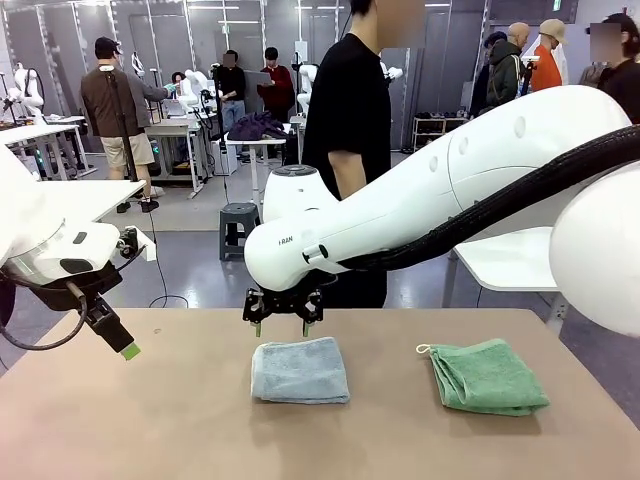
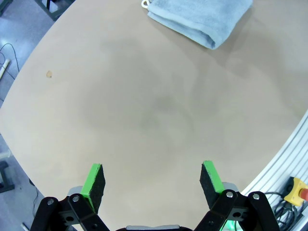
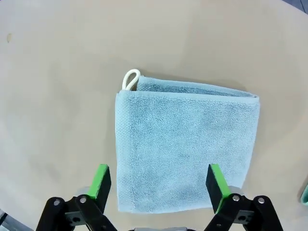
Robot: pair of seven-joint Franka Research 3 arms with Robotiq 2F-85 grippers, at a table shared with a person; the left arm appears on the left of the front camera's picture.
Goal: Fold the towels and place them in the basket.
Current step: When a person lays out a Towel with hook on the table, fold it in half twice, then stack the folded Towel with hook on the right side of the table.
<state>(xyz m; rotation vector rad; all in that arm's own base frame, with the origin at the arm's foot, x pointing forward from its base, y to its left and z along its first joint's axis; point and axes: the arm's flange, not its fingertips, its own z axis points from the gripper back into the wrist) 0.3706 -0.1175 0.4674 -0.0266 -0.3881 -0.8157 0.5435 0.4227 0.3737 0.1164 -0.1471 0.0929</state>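
Note:
A folded pale blue-grey towel [image 1: 300, 370] lies mid-table; the right wrist view shows it [image 3: 185, 142] flat with a white loop at one corner. My right gripper [image 1: 284, 322] hangs well above its near part, open, nothing between the fingers [image 3: 156, 185]. A folded mint green towel [image 1: 487, 375] with a white loop lies to the right of it. My left gripper [image 1: 125, 345] hovers over the table's left part, open and empty [image 2: 153, 183]; the blue-grey towel [image 2: 202, 19] lies well ahead of it. The basket is out of view.
The brown table [image 1: 150, 420] has bare surface at left and in front. A person in black [image 1: 350, 110] stands at the far edge behind my right arm. The table's rounded edge and a metal rail [image 2: 284, 154] appear in the left wrist view.

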